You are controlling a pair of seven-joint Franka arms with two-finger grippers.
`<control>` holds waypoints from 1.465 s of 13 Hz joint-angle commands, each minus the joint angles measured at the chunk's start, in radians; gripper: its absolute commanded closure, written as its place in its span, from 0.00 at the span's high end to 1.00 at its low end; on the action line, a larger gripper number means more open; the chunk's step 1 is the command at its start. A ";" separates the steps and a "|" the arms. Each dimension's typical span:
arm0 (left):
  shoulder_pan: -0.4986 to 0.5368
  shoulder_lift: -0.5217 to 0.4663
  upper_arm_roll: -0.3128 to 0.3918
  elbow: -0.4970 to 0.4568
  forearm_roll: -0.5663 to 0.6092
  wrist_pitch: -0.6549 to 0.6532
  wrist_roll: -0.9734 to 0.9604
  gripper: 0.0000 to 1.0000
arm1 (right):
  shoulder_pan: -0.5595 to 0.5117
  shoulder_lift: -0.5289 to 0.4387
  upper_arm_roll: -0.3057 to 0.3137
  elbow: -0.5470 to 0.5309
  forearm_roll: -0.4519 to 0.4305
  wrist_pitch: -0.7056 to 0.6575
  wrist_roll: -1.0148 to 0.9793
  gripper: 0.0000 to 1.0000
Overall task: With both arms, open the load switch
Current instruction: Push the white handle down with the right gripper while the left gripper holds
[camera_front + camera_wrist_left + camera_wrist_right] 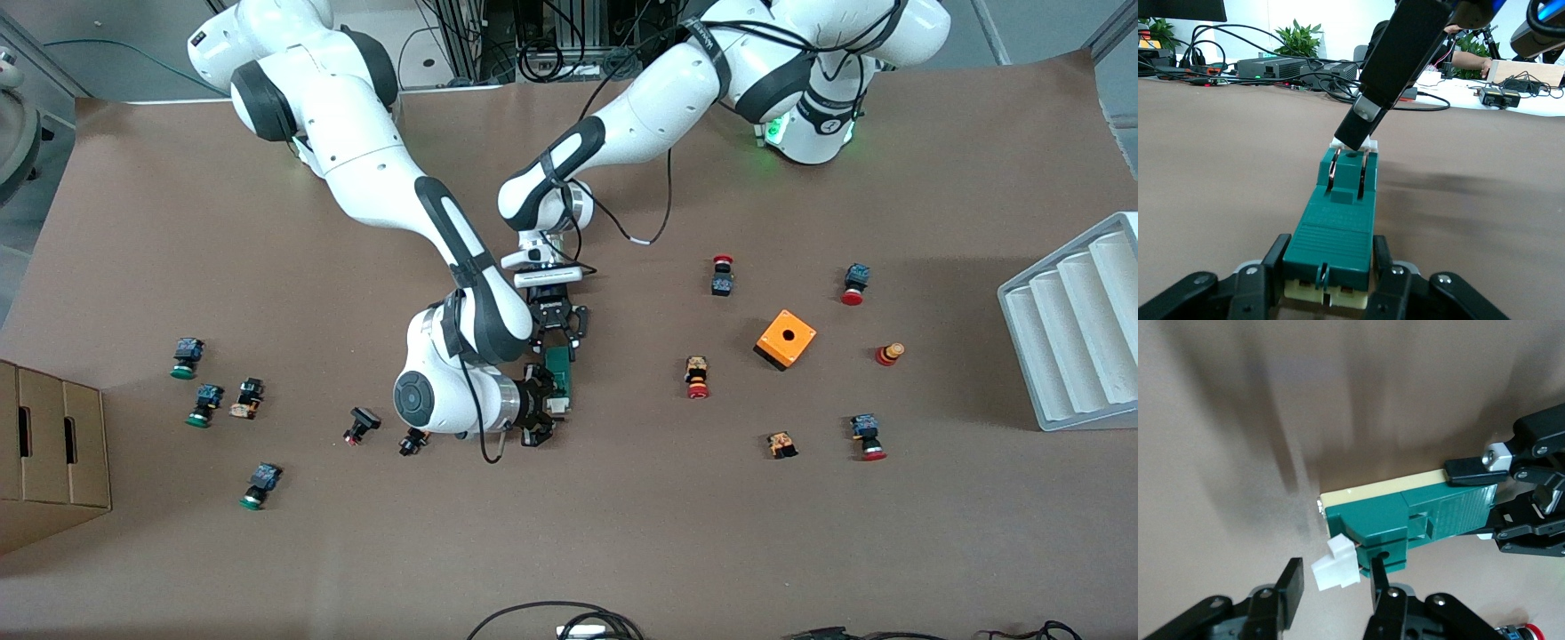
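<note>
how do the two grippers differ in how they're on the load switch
The left gripper is shut on the load switch, clamping one end. The right gripper straddles the white end piece at the opposite end, fingers apart, one finger against the green body. Both work the same switch on the table.

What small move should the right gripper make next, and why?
Probably close the right gripper on the white end piece. The left gripper already clamps one end of the load switch, and the white piece sits between the right gripper's open fingers, not yet pinched.
</note>
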 commanded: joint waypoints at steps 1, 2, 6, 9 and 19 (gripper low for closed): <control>0.001 0.012 -0.012 0.009 -0.002 -0.007 -0.010 0.56 | 0.006 0.022 -0.004 0.031 0.025 0.003 0.002 0.40; 0.001 0.010 -0.012 0.007 -0.002 -0.007 -0.010 0.56 | 0.006 0.022 -0.004 0.031 0.025 0.003 0.002 0.38; 0.001 0.010 -0.012 0.009 -0.002 -0.007 -0.010 0.56 | 0.010 0.018 -0.004 0.026 0.024 0.003 0.002 0.30; 0.001 0.010 -0.012 0.009 -0.003 -0.007 -0.010 0.56 | 0.010 0.011 -0.004 0.022 0.020 0.000 0.002 0.28; 0.000 0.012 -0.014 0.009 -0.003 -0.005 -0.009 0.56 | 0.015 -0.038 -0.001 -0.026 -0.006 -0.003 -0.001 0.28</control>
